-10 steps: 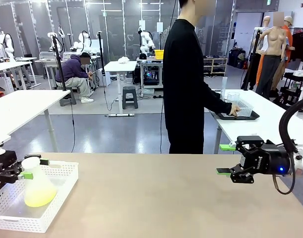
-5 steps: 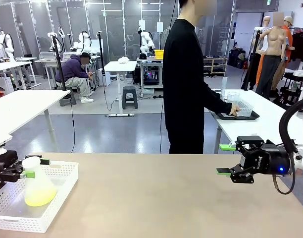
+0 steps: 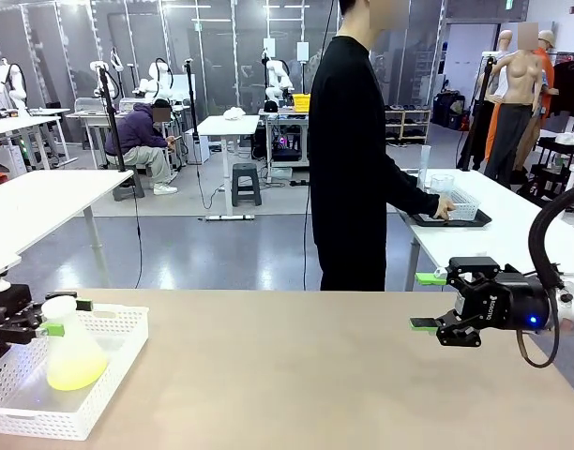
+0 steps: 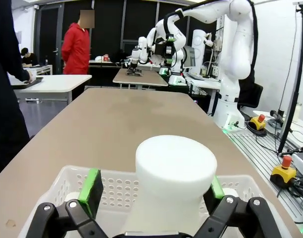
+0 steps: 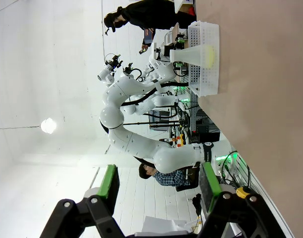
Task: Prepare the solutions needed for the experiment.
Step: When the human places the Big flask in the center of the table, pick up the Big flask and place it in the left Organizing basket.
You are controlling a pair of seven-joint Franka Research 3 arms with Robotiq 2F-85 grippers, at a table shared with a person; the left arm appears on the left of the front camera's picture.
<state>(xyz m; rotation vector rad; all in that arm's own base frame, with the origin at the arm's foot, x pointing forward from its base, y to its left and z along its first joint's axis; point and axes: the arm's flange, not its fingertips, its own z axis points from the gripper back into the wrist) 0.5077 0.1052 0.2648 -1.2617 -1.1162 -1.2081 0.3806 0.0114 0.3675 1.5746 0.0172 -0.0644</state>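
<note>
We find a conical flask [image 3: 71, 352] of translucent, frosted-looking plastic standing upright in a white perforated plastic basket [image 3: 104, 384] at the left end of the table [image 3: 287, 375]. The flask has a wide base, a short thick neck and a blunt rounded white top. The solutions [image 3: 73, 373], a clear pale yellow-green liquid, lie in its bottom part and show through the wall.

The left gripper [image 3: 45, 319] sits at the flask's neck with its jaws spread wide. In the left wrist view the green pads [image 4: 91, 184] stand on either side of the neck [image 4: 174, 171]; the left one has a visible gap, the right one sits close against it, and we cannot tell whether it touches. The fingers are matte black with bolted joints.

The right gripper [image 3: 426, 300] hovers above the right part of the table, fingers pointing towards the left arm, jaws apart and holding nothing. We see a blue light on its black body, and small white lettering there too small to read.

The tabletop is smooth, matte and light brown. Behind it a person in black [image 3: 357, 150] stands at a white side table [image 3: 512, 225], one hand on a dark tray [image 3: 446, 218]. The room is a large lab with a grey floor and more white tables.
</note>
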